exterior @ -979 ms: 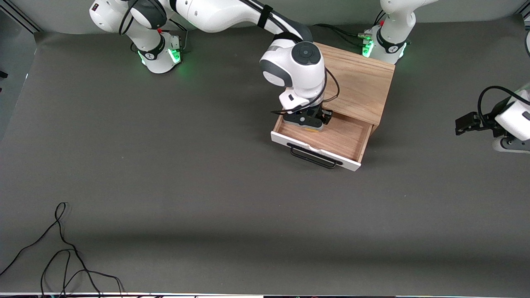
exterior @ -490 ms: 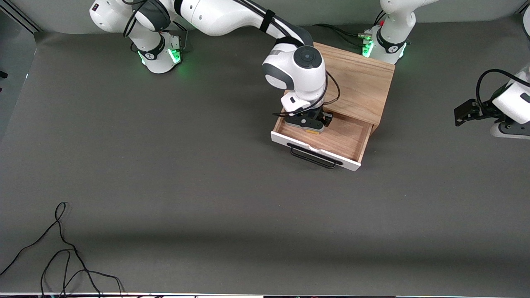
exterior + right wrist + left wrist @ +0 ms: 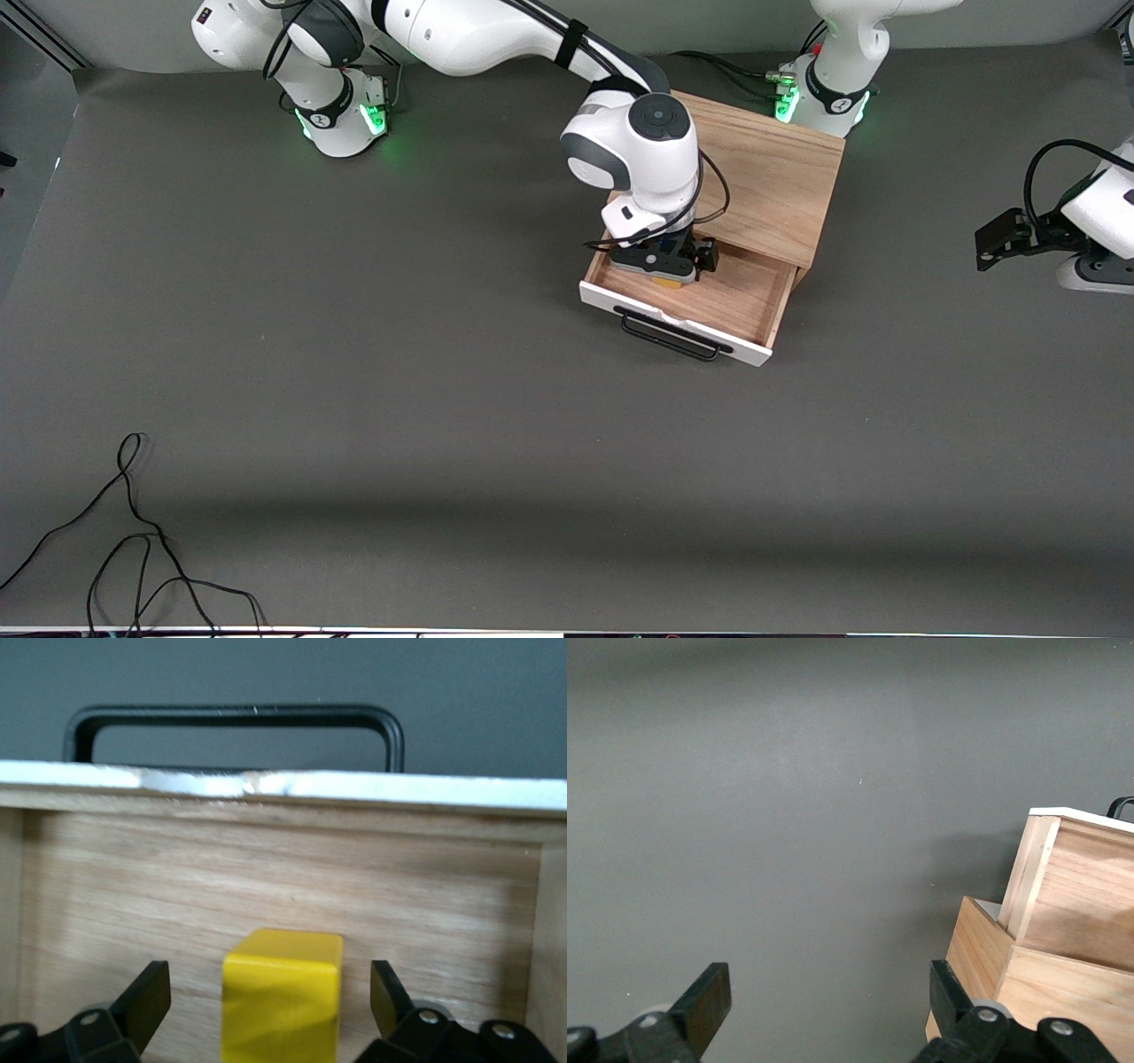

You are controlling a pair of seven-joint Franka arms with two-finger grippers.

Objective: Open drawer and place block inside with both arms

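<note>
The drawer (image 3: 735, 301) stands pulled out of the light oak box (image 3: 771, 186), its black handle (image 3: 669, 337) facing the front camera. The yellow block (image 3: 673, 282) rests on the drawer's wood floor. My right gripper (image 3: 666, 264) is down inside the drawer, open, with a finger on each side of the block (image 3: 282, 997) and a gap between each finger and the block. The white drawer front (image 3: 283, 784) shows in the right wrist view. My left gripper (image 3: 988, 246) is open and empty, over the table at the left arm's end, waiting; its wrist view (image 3: 828, 1001) shows the drawer's side (image 3: 1072, 895).
A loose black cable (image 3: 133, 532) lies on the grey table near the front edge at the right arm's end. The two green-lit bases (image 3: 341, 120) stand along the table's back edge.
My right gripper's fingers have spread apart and let go of the block, which stays on the drawer floor. The left arm has shifted slightly.
</note>
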